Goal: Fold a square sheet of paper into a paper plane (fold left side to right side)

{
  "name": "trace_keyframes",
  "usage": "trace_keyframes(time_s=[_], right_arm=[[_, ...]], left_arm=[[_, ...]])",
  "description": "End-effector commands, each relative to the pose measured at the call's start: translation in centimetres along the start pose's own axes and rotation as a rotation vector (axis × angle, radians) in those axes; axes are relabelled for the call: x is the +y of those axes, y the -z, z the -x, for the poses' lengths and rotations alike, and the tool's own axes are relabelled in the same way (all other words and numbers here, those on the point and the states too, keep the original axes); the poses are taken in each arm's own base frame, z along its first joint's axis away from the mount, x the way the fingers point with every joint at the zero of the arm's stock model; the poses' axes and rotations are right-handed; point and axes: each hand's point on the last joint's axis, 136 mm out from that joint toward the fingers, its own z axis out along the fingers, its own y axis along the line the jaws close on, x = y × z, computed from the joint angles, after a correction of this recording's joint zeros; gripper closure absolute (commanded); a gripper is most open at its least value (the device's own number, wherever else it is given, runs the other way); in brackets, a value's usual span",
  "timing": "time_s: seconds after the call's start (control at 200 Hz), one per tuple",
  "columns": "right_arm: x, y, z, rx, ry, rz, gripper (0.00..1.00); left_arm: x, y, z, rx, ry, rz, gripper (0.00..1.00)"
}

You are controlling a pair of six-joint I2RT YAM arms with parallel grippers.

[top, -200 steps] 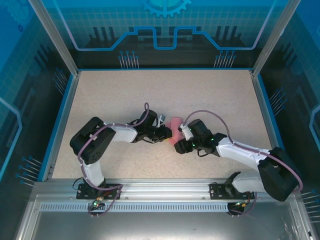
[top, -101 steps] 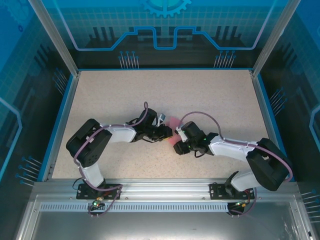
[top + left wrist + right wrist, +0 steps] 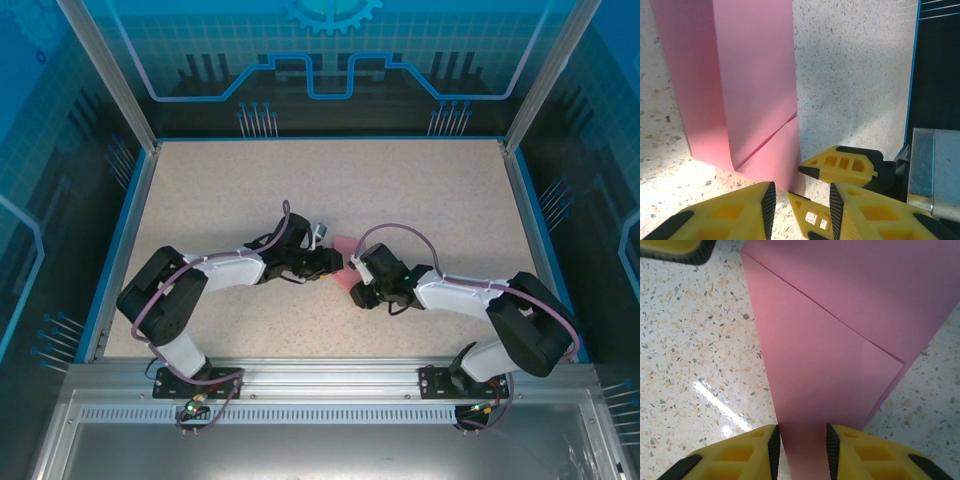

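My right gripper point(image 3: 801, 436) has its yellow jaws parted. The narrow near end of the pink paper point(image 3: 840, 340) runs through the gap between them, and I cannot tell whether they press on it. My left gripper point(image 3: 801, 192) is parted too and grasps nothing, its tips just short of the paper's lower corner. The paper lies flat on the speckled table point(image 3: 855, 75), folded into layers with a diagonal crease. From above, both arms meet at mid-table with the paper between the two grippers.
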Motion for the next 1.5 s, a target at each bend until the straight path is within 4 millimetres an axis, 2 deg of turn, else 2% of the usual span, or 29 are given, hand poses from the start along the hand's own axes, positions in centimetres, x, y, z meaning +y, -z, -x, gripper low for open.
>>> trace_keyframes(time_s=[0.0, 0.11, 0.21, 0.325, 0.505, 0.67, 0.86, 0.935, 1.235, 1.496], right_arm=[[0.3, 0.1, 0.2, 0.003, 0.022, 0.0, 0.66], [0.3, 0.7, 0.4, -0.021, 0.029, -0.004, 0.58], [0.1, 1.5, 0.7, -0.052, 0.036, -0.017, 0.51], [-0.1, 2.2, 0.7, -0.078, 0.039, -0.026, 0.48], [0.0, 2.0, 0.7, -0.079, 0.061, -0.036, 0.47], [0.4, 1.3, 0.8, -0.061, 0.106, -0.063, 0.45], [0.6, 0.3, 0.6, -0.039, 0.126, -0.078, 0.44], [0.6, 0.1, 0.6, -0.038, 0.126, -0.081, 0.44], [0.5, -0.4, 0.4, -0.022, 0.125, -0.087, 0.53], [0.5, -0.5, 0.0, -0.004, 0.124, -0.085, 0.71]], left_arm=[[-0.5, 0.5, 0.4, -0.015, -0.026, 0.009, 0.63], [0.1, 0.8, 0.5, -0.025, -0.02, 0.037, 0.62], [1.5, 1.0, 0.5, -0.033, 0.012, 0.087, 0.59], [2.5, 0.5, 0.4, -0.023, 0.045, 0.099, 0.57], [1.4, -1.2, 0.9, 0.006, 0.049, 0.026, 0.57], [1.2, -2.4, 1.5, 0.025, 0.055, 0.011, 0.62], [0.3, -2.9, 1.8, 0.03, 0.064, -0.025, 0.72], [0.2, -2.8, 1.9, 0.029, 0.065, -0.029, 0.72], [-0.2, -2.5, 2.1, 0.024, 0.056, -0.026, 0.72], [-0.4, -1.9, 2.1, 0.019, 0.041, -0.015, 0.67]])
